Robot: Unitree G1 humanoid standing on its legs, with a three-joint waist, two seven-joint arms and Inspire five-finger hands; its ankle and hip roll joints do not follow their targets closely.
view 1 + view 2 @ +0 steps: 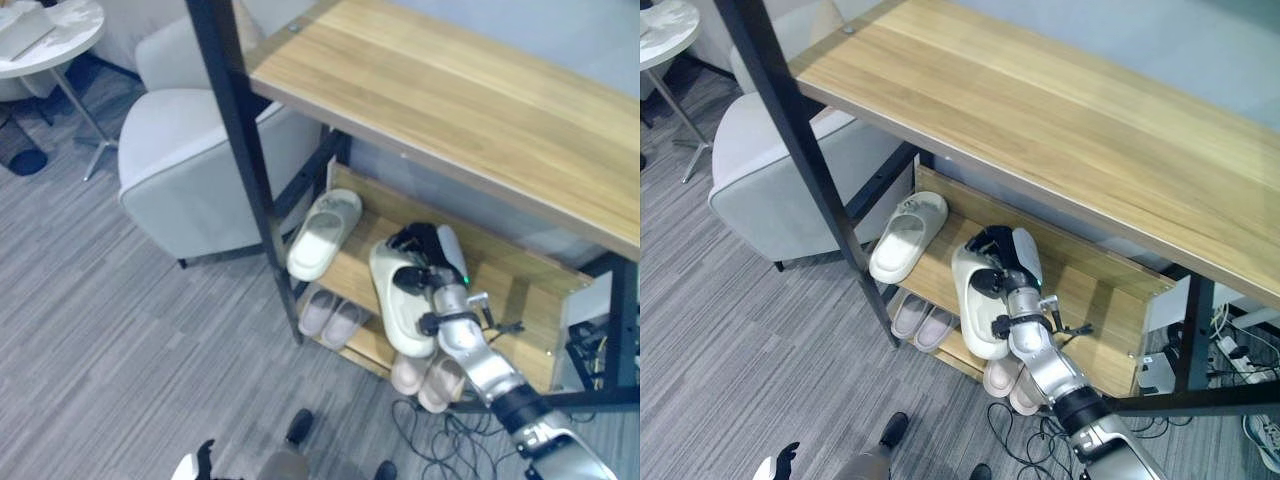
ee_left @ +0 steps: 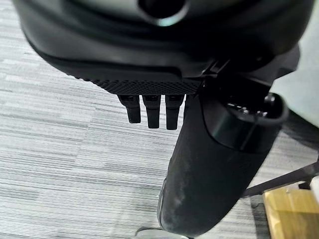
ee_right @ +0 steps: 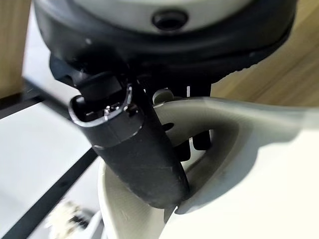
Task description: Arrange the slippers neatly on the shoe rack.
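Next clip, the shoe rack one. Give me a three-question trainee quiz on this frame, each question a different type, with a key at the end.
1. True or false: the right hand grips a cream slipper over the rack's middle shelf.
2. Multiple choice: where is the other cream slipper? A) on the floor by the armchair; B) at the left end of the same shelf, its heel past the edge; C) on the top shelf.
3. Fill in: two pairs of pinkish slippers sit on the ______ shelf.

Key: 1 true; 2 B; 3 bottom. The left hand hangs over the carpet with relaxed fingers, holding nothing.
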